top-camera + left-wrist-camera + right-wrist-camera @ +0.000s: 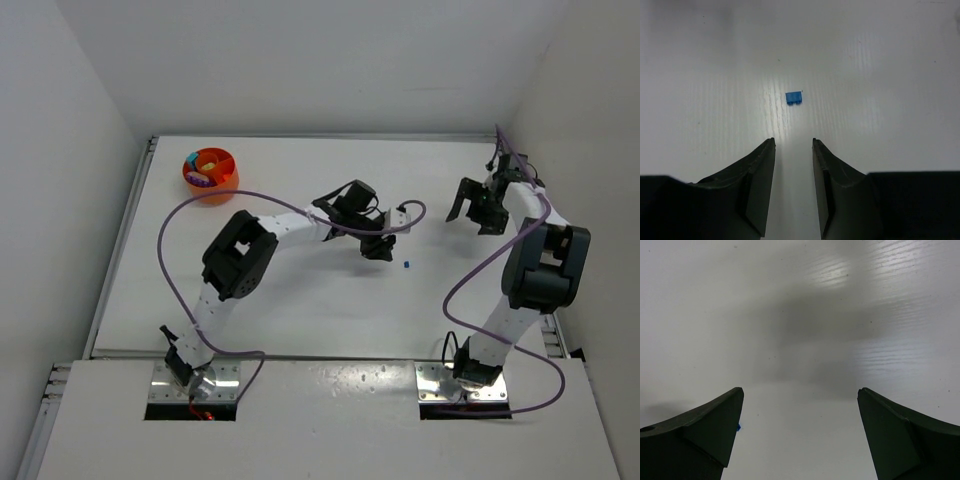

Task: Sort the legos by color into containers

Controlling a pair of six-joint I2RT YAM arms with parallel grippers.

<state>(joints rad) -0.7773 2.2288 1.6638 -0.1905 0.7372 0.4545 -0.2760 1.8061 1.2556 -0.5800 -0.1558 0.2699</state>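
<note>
White table (300,310): the surface carrying everything I see from here, with both arm bases bolted at its near edge.
Blue lego (408,264): one small brick lying flat about the middle of the surface, slightly toward the right edge and touching nothing. On my left wrist camera it sits just ahead of the fingertips, in line with the gap between them.
Left gripper (378,248): stretched out over the middle of the surface, just to the left of the brick and apart from it. The jaws stand a narrow gap apart, released, with only bare table between them.
Right gripper (474,213): over the right part of the surface, closer to the far edge than the left one and well apart from the brick. I have it released, jaws spread wide, nothing between them.
Blue speck (738,427): on my right wrist camera a sliver of blue shows at the inner edge of one finger. I cannot tell what it is.
Orange bowl (212,192): upright near the far left corner, well apart from both grippers. Inside I make out a purple piece (200,181) and a pale yellow-green piece (213,166); the rest is too small to tell.
</note>
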